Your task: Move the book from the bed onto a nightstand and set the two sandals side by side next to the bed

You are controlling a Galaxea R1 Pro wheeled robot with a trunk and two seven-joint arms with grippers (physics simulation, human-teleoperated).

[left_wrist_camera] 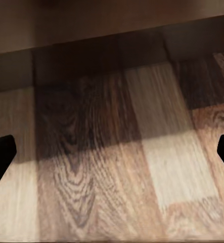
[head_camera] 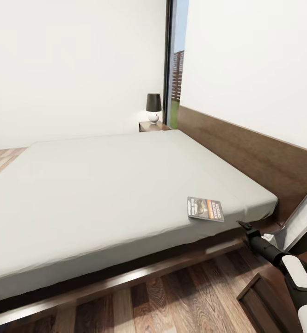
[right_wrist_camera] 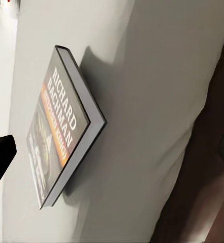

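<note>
Right gripper (head_camera: 244, 226), spread and empty, nears the bed (head_camera: 102, 185) corner; the book (head_camera: 205, 209) lies flat just ahead, page edges toward it.

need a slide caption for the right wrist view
Open right gripper approaching the book lying flat near the bed mattress edge.

We see a pale grey bed (head_camera: 107, 185), dark grey book (head_camera: 205, 209) with orange band, white lettering, brown wood-grain floor (left_wrist_camera: 112, 177), black-shaded lamp (head_camera: 153, 107).

A home bedroom: a low bed (head_camera: 102, 185), a nightstand (head_camera: 152, 126) with a lamp (head_camera: 153, 107), wood-plank floor (head_camera: 181, 300).
</note>
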